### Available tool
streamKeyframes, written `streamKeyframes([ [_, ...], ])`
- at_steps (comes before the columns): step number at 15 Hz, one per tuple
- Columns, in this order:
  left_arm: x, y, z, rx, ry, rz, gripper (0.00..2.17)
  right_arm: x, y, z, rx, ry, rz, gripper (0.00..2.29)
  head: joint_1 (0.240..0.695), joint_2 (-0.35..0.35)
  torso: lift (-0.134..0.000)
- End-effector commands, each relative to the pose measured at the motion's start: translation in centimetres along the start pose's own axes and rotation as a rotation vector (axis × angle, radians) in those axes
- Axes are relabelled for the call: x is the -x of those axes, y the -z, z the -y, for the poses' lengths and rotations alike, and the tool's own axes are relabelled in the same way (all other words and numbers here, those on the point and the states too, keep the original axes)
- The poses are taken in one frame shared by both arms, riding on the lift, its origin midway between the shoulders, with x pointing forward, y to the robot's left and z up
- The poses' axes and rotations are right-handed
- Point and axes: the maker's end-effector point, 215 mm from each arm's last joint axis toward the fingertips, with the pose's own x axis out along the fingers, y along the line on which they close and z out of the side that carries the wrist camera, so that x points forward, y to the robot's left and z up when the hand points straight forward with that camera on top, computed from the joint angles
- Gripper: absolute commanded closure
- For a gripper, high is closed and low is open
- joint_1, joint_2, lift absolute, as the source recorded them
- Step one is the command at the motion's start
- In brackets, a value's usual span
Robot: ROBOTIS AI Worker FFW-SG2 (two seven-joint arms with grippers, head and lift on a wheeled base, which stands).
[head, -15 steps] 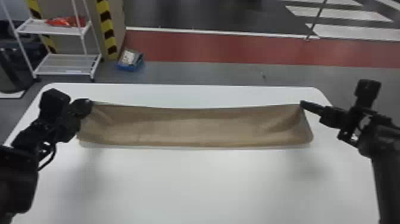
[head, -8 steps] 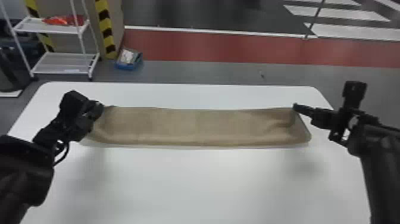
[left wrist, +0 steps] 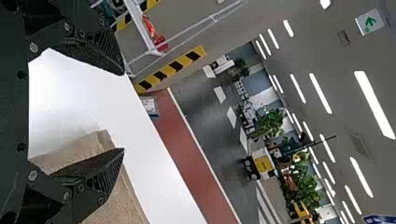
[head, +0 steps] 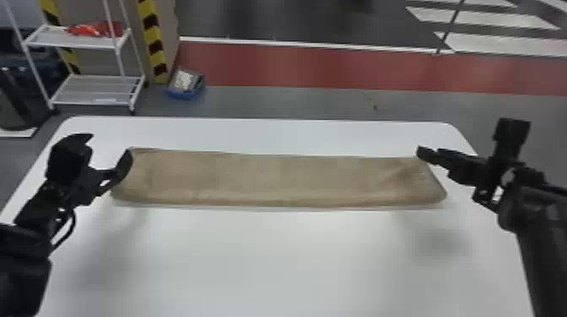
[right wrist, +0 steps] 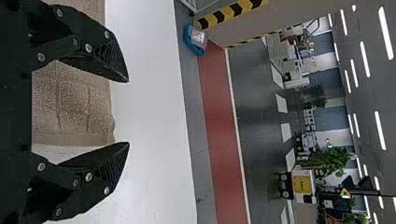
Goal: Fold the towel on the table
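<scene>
The brown towel (head: 274, 179) lies as a long narrow folded strip across the white table (head: 287, 261), a little rumpled near its right end. My left gripper (head: 109, 145) stands open at the strip's left end, one finger over the towel's edge. In the left wrist view, the left gripper (left wrist: 124, 112) has spread fingers, with the towel (left wrist: 112, 205) below one of them. At the strip's right end is my right gripper (head: 422, 152). The right wrist view shows that right gripper (right wrist: 128, 112) open, with the towel's end (right wrist: 74, 107) beyond its parted fingers.
Past the table's far edge (head: 270, 120), a white shelf rack (head: 90, 101) and a blue bin (head: 185, 90) stand on the floor at the back left. A striped pillar (head: 154, 42) rises beside the rack.
The left gripper has shifted left over the last second and now shows its fingers apart. The right gripper has barely moved. The towel lies much as before.
</scene>
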Motion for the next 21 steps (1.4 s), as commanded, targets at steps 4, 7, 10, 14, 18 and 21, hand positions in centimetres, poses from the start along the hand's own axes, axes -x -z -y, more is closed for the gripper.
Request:
streamKeyframes([
  [4, 3.7, 4.2, -3.0, 0.300, 0.044, -0.100, 0.03, 0.8, -0.9, -4.1, 0.028, -0.105, 0.064, 0.06, 0.695, -0.066, -0.123],
  [7, 4.6, 5.0, -3.5, 0.370, 0.062, -0.108, 0.03, 1.3, -0.3, -8.6, 0.054, -0.226, 0.062, 0.09, 0.695, -0.015, -0.123],
  [10, 4.5, 5.5, -3.7, 0.419, 0.074, -0.141, 0.03, 1.1, 2.1, -12.8, 0.084, -0.317, 0.017, 0.28, 0.695, 0.026, -0.123],
  [14, 3.8, 4.9, -4.2, 0.487, 0.074, -0.145, 0.03, 0.8, 6.8, -19.6, 0.102, -0.422, -0.050, 1.81, 0.695, 0.092, -0.123],
  [18, 3.1, 3.9, -2.8, 0.512, 0.106, -0.136, 0.03, 0.6, 8.8, -27.9, 0.203, -0.536, -0.011, 1.96, 0.695, 0.169, -0.123],
  [21, 3.0, 3.7, -1.9, 0.512, 0.120, -0.137, 0.03, 0.5, 8.8, -29.6, 0.215, -0.545, 0.018, 1.95, 0.695, 0.198, -0.123],
])
